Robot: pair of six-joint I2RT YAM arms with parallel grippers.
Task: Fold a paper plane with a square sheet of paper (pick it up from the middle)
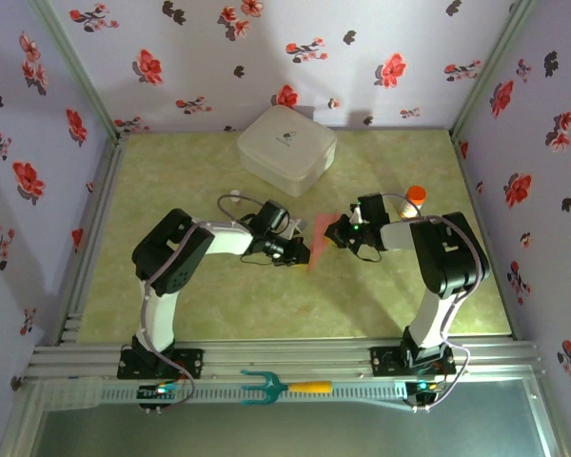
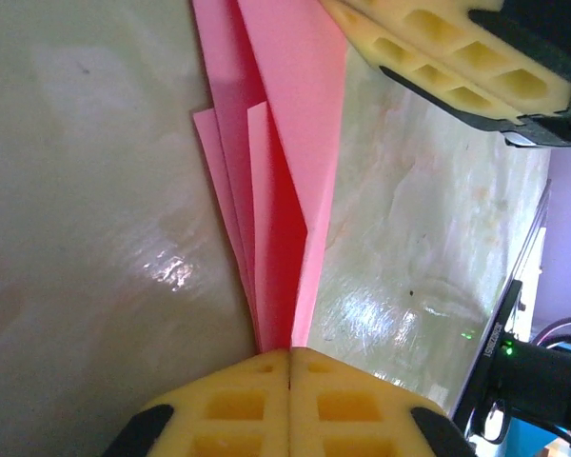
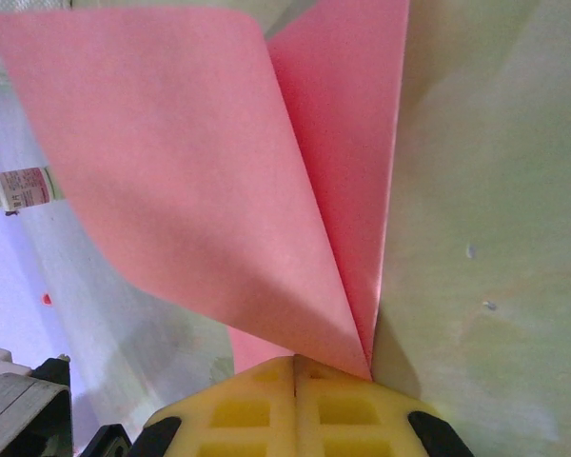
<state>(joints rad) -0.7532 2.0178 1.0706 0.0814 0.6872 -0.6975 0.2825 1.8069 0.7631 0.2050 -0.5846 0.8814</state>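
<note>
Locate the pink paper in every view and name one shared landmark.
Top external: paper at centre, between left gripper and right gripper.
Left wrist: paper centre, pinched by left gripper.
Right wrist: paper upper centre, pinched by right gripper.
Shared landmark: green marbled table.

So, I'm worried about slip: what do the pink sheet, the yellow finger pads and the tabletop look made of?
Pink sheet: thin matte paper, holding sharp creases.
Finger pads: yellow, likely foam or rubber, moulded with square cells.
Tabletop: glossy marbled green, perhaps vinyl or laminate; shows glare.
</note>
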